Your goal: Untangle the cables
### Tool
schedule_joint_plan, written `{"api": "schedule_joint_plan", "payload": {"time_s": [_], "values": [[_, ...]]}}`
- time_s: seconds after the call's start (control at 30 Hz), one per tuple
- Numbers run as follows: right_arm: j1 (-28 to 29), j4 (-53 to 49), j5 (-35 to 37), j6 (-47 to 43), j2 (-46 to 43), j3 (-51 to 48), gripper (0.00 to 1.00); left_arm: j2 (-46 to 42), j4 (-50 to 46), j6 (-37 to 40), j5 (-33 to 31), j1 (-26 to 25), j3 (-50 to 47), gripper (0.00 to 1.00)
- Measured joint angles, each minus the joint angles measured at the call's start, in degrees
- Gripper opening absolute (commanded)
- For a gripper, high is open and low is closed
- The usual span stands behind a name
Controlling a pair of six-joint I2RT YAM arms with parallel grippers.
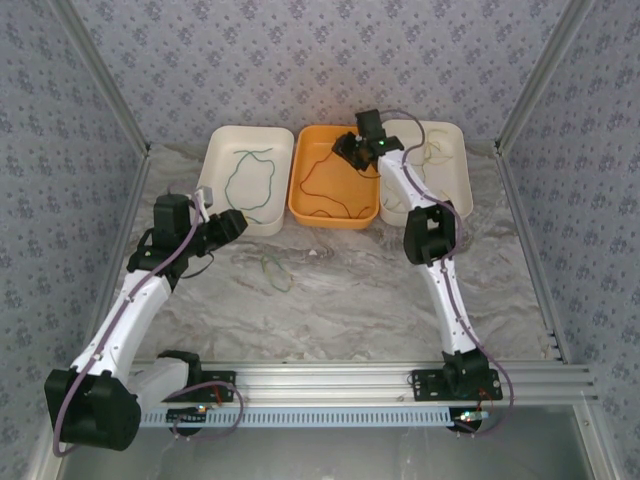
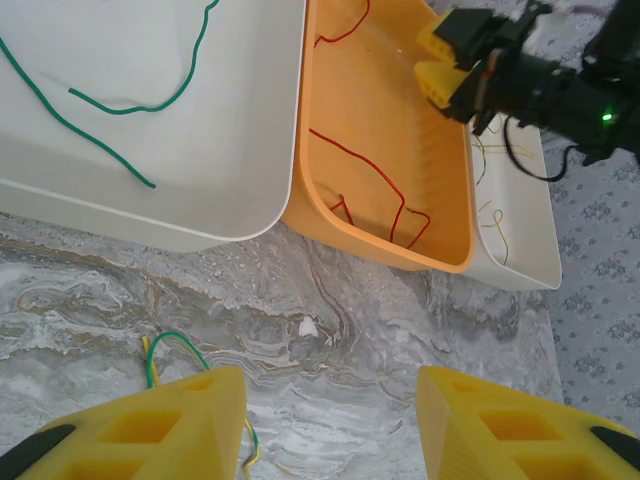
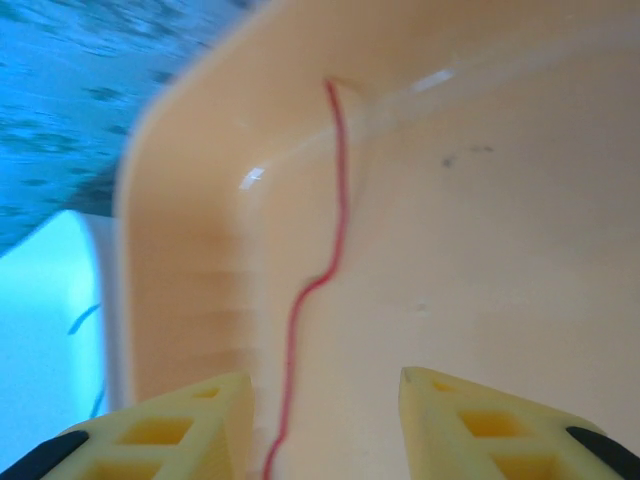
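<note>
Top view: three trays are lined up along the 12 o'clock edge of the table (image 1: 350,295): a white tray (image 1: 212,165) at 11, an orange tray (image 1: 298,202) at 12 and another white tray (image 1: 458,152) at 1. A green cable (image 1: 228,188) is seen looped in the 11 o'clock tray, a red cable (image 1: 307,185) in the orange one and cream-yellow cables (image 1: 430,150) in the 1 o'clock one. A short green-yellow cable (image 1: 275,270) is left on the bare table at approx. 6 o'clock of the trays. The L fingers (image 1: 235,222) are held just beside the 11 o'clock tray's near corner; the R fingers (image 1: 350,150) are held over the orange tray's 1 o'clock corner. L wrist view: the L fingers (image 2: 170,425) are spread w/ nothing between them, above bare table; the short cable (image 2: 175,340) lies just past the tip at 9 o'clock. The green cable (image 2: 130,108), red cable (image 2: 350,155) and R fingers (image 2: 440,75) are seen beyond. R wrist view (blurred): the R fingers (image 3: 170,430) are spread above the orange tray (image 3: 500,250); the red cable (image 3: 340,180) runs up the tray floor from betw. them, near the 9 o'clock finger, not pinched.
</note>
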Motion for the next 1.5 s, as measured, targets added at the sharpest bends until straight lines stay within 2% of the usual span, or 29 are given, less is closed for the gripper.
{"api": "schedule_joint_plan", "payload": {"time_s": [0.2,0.37,0.57,0.7,0.8,0.93,1.03,1.1,1.27,1.4,1.5], "values": [[1.3,1.0,4.3,-5.2,-10.4,-6.8,0.45,-1.1,-0.4,-0.2,0.0,0.0,0.0,0.59],[4.7,8.6,8.6,-12.9,-27.8,-28.7,0.46,-1.2,-2.7,-0.2,-0.5,0.0,-0.7,0.6],[11.8,20.7,11.7,-21.2,-49.4,-57.8,0.47,-0.7,-3.0,-0.6,-1.2,-0.9,-7.1,0.53],[17.9,23.1,13.7,-24.3,-56.1,-68.0,0.45,2.4,-2.4,-1.2,-2.7,-4.8,-11.2,0.51],[23.5,24.0,15.9,-24.7,-60.4,-77.2,0.45,7.3,-0.8,-2.1,-5.1,-9.9,-12.4,0.52],[30.6,23.4,18.7,-23.4,-63.2,-86.7,0.44,13.3,2.5,-5.0,-9.1,-16.4,-13.3,0.55],[34.1,23.1,20.9,-21.8,-64.8,-90.7,0.44,16.6,5.1,-7.3,-11.8,-18.3,-13.3,0.54],[36.1,23.0,22.3,-20.7,-66.4,-92.4,0.44,18.6,7.1,-8.9,-13.6,-18.4,-13.3,0.51],[37.9,23.7,24.5,-18.6,-70.4,-93.8,0.44,23.3,11.2,-11.8,-16.4,-18.4,-13.2,0.36],[38.0,24.1,25.3,-17.8,-72.2,-94.8,0.45,24.8,11.7,-12.6,-17.9,-18.4,-12.8,0.0],[37.9,24.5,25.3,-17.7,-72.8,-95.8,0.45,25.8,13.9,-12.2,-18.1,-18.8,-12.5,0.0]]}}
